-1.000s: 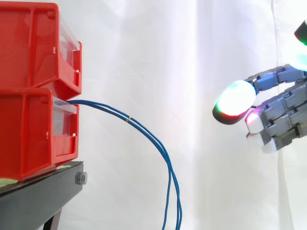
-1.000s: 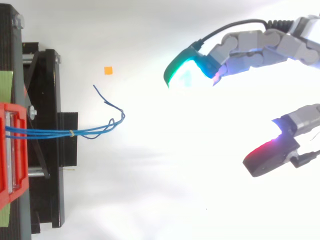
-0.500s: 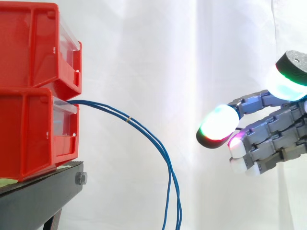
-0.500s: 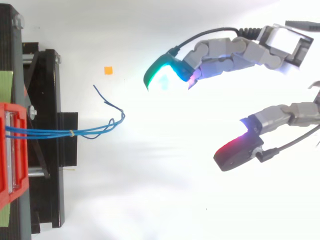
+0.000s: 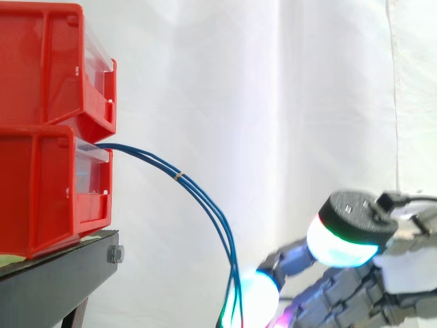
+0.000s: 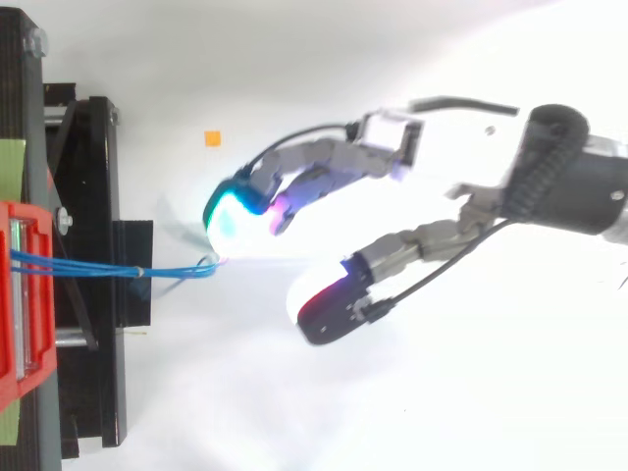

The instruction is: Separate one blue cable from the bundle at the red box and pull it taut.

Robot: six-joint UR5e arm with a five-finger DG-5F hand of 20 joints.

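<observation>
Two stacked red bins (image 5: 48,130) stand on a black stand (image 5: 61,273) at the left. Thin blue cables (image 6: 98,268), bound by a small yellow tie (image 5: 179,175), leave the lower bin (image 6: 20,304) and arc down to the right. My hand (image 5: 341,301) comes in low from the right, open. Its fingers are stretched toward the bins and the thumb (image 6: 329,299) is spread well apart. A glowing cyan fingertip (image 6: 234,208) touches the hanging cables just past the stand's edge. Nothing is pinched between thumb and fingers.
A small orange square (image 6: 212,138) lies on the white ground beyond the cables. A white curtain (image 5: 273,102) hangs behind the work. The black stand (image 6: 88,196) juts out under the bins toward the hand.
My hand has moved left and down from the right, and a fingertip now touches the cables. The cables' loose ends have been pushed in toward the stand.
</observation>
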